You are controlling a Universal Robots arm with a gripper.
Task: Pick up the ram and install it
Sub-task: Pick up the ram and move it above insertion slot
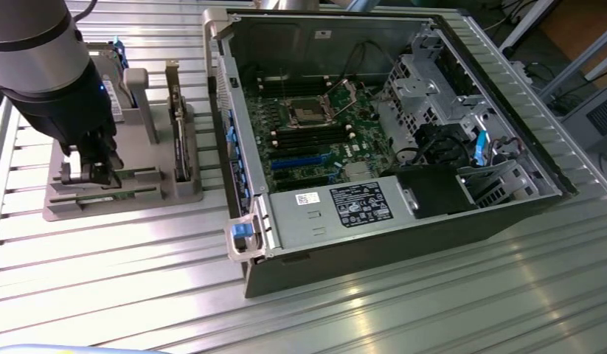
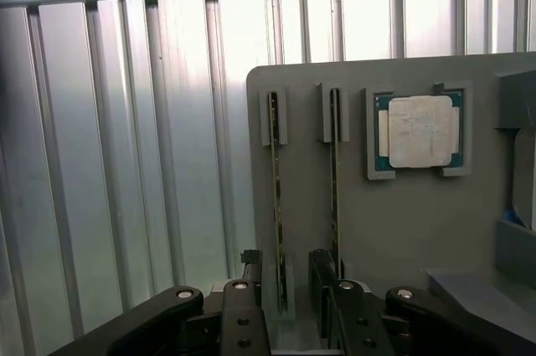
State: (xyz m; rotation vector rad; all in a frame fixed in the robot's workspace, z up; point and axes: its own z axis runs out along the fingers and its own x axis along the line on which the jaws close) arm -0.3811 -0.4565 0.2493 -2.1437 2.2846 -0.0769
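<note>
The gripper (image 2: 285,262), spread open and empty, brackets one end of the ram (image 2: 275,188) standing edgewise along the gray holder (image 2: 402,230).

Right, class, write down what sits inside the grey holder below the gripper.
Two ram sticks standing on edge, plus a square processor; the gripper covers one end of each stick.

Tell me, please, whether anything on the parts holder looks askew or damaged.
Nothing stands out. The ram at the open tool and the second stick stand straight in the holder; the processor sits square in its pocket.
</note>
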